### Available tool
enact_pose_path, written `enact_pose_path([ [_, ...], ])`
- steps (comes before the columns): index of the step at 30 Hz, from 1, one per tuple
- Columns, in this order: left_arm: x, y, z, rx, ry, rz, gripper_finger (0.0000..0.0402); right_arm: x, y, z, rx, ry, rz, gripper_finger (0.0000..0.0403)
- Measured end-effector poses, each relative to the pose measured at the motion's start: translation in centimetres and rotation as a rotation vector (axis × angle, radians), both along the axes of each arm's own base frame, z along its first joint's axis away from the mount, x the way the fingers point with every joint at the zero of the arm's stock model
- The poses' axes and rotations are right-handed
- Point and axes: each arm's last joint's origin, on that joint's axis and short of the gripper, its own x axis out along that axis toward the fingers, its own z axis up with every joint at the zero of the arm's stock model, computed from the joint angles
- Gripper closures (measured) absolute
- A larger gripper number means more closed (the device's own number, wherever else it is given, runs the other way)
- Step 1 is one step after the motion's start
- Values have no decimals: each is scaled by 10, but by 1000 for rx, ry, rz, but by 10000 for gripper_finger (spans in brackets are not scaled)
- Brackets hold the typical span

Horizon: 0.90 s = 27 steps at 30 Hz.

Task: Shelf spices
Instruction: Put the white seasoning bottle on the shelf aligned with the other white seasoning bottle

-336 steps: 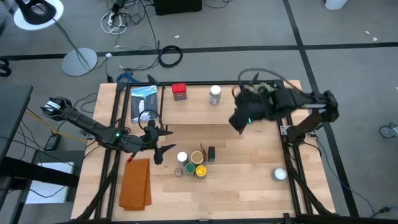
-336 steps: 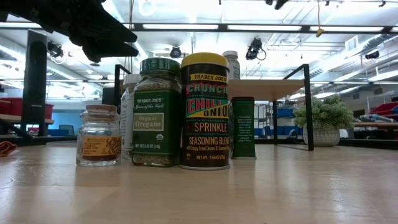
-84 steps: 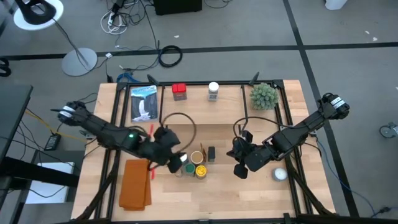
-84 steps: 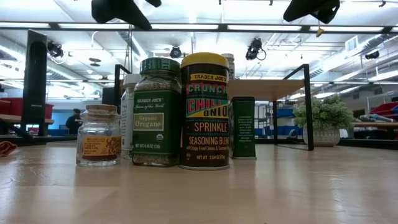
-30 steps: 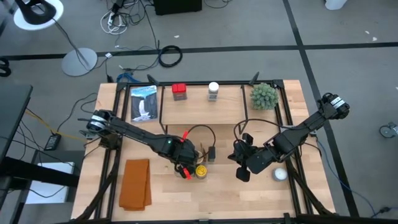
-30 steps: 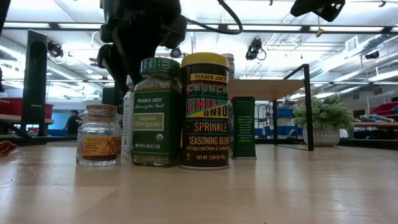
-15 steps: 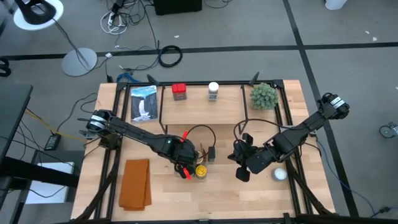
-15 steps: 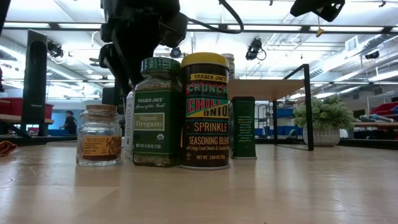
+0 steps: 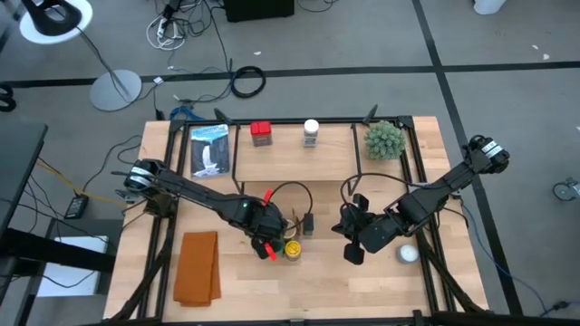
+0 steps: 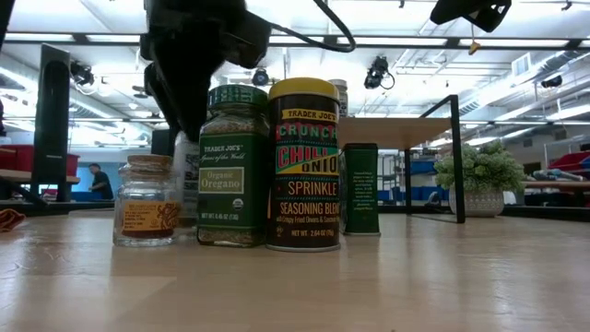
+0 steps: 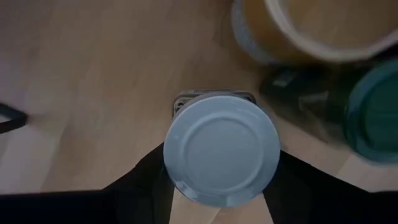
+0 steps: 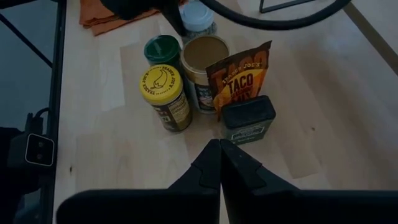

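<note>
Spices stand in a tight cluster near the front middle of the large light-wood tabletop (image 9: 362,281), well in front of the low light-wood shelf on thin black legs (image 9: 294,161), which carries a red square tin (image 9: 261,133) and a white-capped jar (image 9: 311,132) at its back edge. In that cluster the tall yellow-lidded seasoning jar (image 10: 303,164), the green-lidded oregano jar (image 10: 232,166) and a small tan-lidded glass jar (image 10: 147,200) stand upright, close together.

The left gripper (image 9: 265,237) is the nearer arm: it hangs straight above the cluster's shelf-side edge, and the left wrist view looks down the upright axis of a round white-lidded jar (image 11: 221,157), whose lid sits between the two dark fingers (image 11: 144,180), one on each side. Whether they pinch it yet I cannot tell; I judge a straight lift comes next, with neighbouring jars crowding one side.

The right gripper (image 9: 350,243), fingers pressed together, waits beside the cluster, toward the lone white round object (image 9: 407,254).
</note>
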Motion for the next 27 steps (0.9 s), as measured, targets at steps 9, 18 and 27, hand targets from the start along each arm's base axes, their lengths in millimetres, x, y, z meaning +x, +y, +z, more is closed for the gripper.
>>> enact_pose_path([
  [9, -8, 6, 35, -8, -38, -36, 208, 0, 0, 0, -4, 1, 4, 396],
  [18, -6, 19, 102, 41, -110, -158, 208, 0, 0, 0, -4, 0, 4, 399],
  [27, -1, 69, 141, 91, -193, -222, 208, 0, 0, 0, -4, 0, 4, 399],
])
